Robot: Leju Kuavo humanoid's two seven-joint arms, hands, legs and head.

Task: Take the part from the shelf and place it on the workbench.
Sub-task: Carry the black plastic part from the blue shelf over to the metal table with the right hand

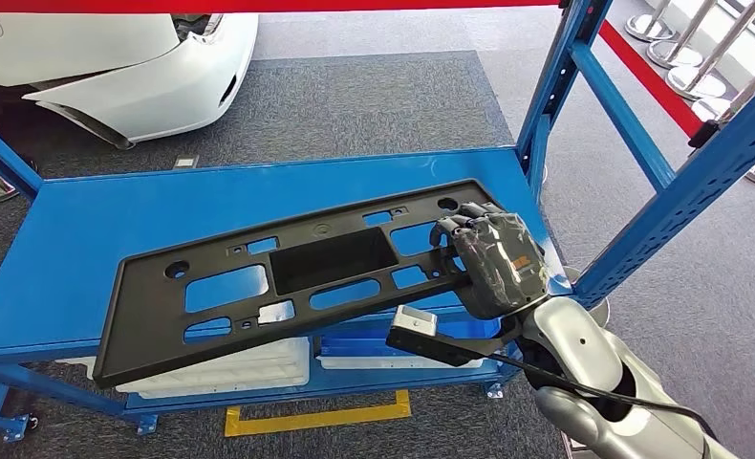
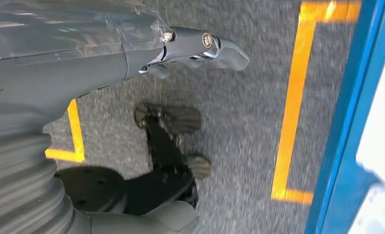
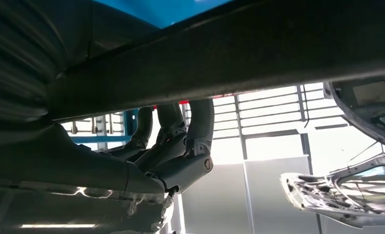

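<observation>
Gripping the black licence-plate bracket (image 1: 288,277) by one end, the right hand (image 1: 493,263) holds it over the blue shelf (image 1: 87,249). Such off-centre hold could let the far end sag or twist loose. The left hand (image 2: 200,48) hangs empty, fingers apart.

1. The part (image 1: 297,277) is matt black, its cut-outs showing blue behind
2. The shelf (image 1: 97,229) is bright blue, board and perforated posts alike
3. The right hand (image 1: 493,258) is dark grey under clear glossy wrap, with a small orange mark; its arm is silver
4. The left hand (image 2: 190,48) is grey with darker fingers
5. The carpet (image 1: 374,96) is speckled grey, crossed by yellow floor tape (image 2: 293,107), with a red barrier belt above it
6. The car (image 1: 116,57) is white
</observation>
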